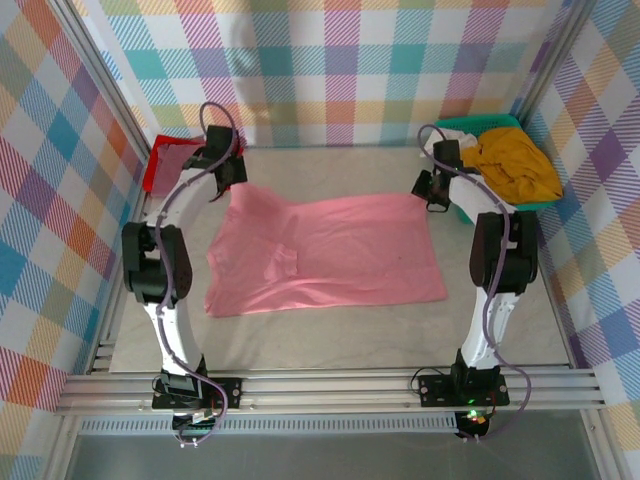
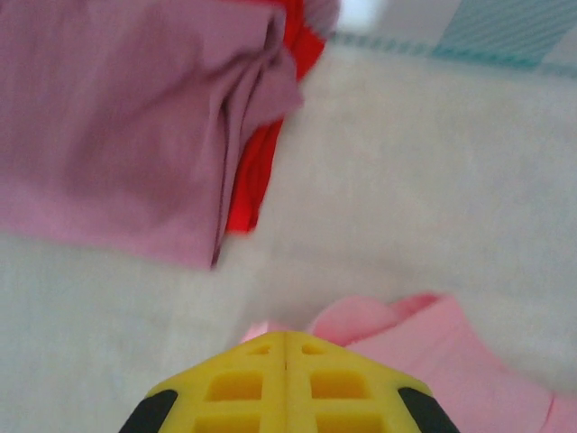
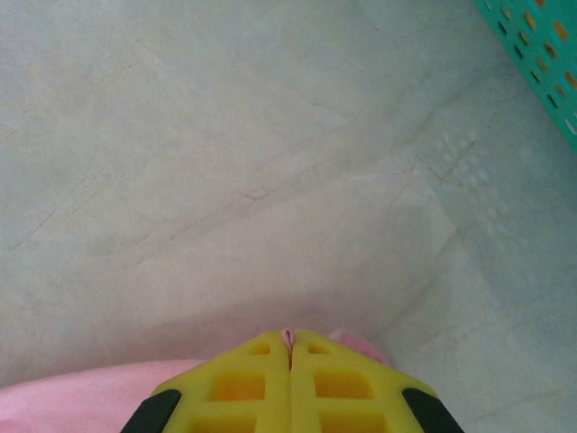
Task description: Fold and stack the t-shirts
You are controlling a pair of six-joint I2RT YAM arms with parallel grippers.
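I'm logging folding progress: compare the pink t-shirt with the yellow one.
The pink t-shirt lies spread out on the table; the yellow t-shirt sits crumpled in the teal basket. The left tool and right tool pinch the pink t-shirt's far corners; neither holds the yellow t-shirt. Both are plain cloth.

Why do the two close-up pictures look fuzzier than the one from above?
Top view: sharp and evenly lit, shadows soft, the pink t-shirt crisp. Left wrist view: blurred beyond the pincer, the maroon t-shirt and red t-shirt soft-edged, the left pincer fairly sharp close to the lens. Right wrist view: the table veining reads fairly clearly, the teal basket corner is soft.
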